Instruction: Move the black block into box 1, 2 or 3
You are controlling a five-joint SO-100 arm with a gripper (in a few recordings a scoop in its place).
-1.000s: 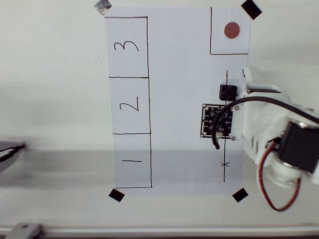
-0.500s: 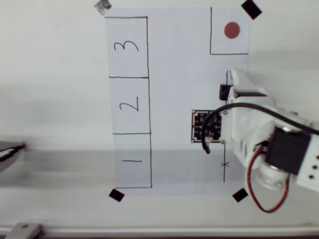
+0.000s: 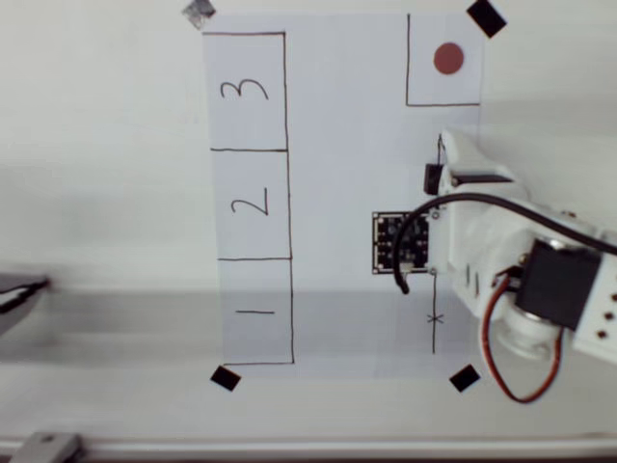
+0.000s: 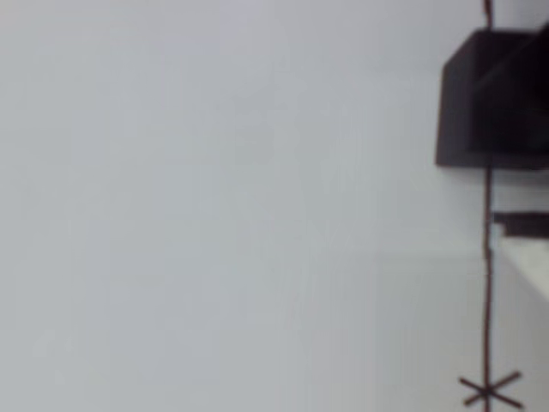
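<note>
The black block (image 3: 432, 178) sits on the pen line at the right side of the white paper, its right part covered by my white gripper (image 3: 446, 172). From above I cannot make out whether the jaws stand apart or press on it. In the wrist view the black block (image 4: 480, 99) lies at the right edge on the same line, with a white finger (image 4: 525, 257) just below it. Box 2 (image 3: 251, 204) is the middle of three outlined rectangles at the paper's left, well away from the block, with box 3 (image 3: 249, 92) above and box 1 (image 3: 255, 311) below.
An outlined square with a red dot (image 3: 447, 59) fills the paper's top right corner. Black tape squares (image 3: 225, 378) hold the paper's corners. An x mark (image 3: 435, 317) crosses the pen line below the arm. A dark object (image 3: 19, 294) pokes in at the left edge.
The arm has swung left and down over the block, covering its right part. The block stays at the same spot on the line. Little has moved in the last half second.
</note>
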